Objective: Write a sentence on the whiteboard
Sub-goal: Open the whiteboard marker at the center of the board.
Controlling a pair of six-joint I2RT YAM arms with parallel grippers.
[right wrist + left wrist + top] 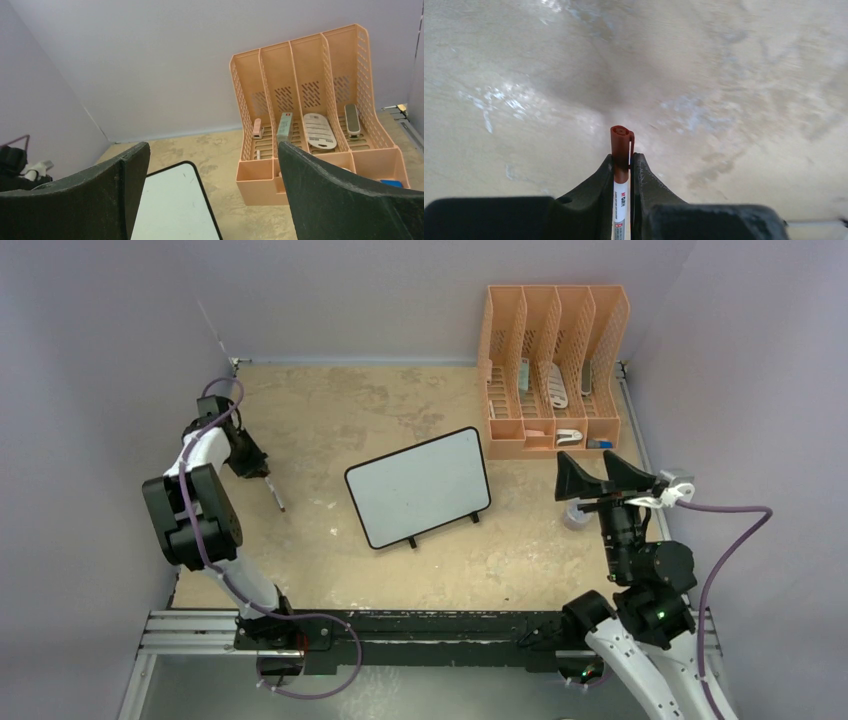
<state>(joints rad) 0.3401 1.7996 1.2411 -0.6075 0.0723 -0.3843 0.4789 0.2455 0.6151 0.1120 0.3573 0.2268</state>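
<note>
**A:** Where is the whiteboard (418,487)?

**B:** Around the middle of the table (330,420), turned at an angle. From above, its long edges climb from lower left to upper right. The two small black feet are on the edge nearest the arms. Its face shows white.

**A:** And the left gripper (262,472)?

**B:** Over at the left side of the table, well apart from the board, with bare tabletop between them. Its wrist camera shows only tabletop beyond the fingers.

**A:** How do its jaws stand?

**B:** They are pressed in on a marker (620,140), one finger on each side of the barrel. The red-brown cap (621,134) sticks out past the fingertips. From above, the marker points down towards the table, slanting towards the board's side.

**A:** What about the right gripper (600,480)?

**B:** It hovers high up off the board's right end with its fingers spread wide and nothing between them. Its camera catches a corner of the board at lower left. The peach file rack (305,115) stands against the back wall beyond it.

**A:** Is the board touching either gripper?

**B:** No, it sits between the two and clear of both. It is nearer the left one.
</note>
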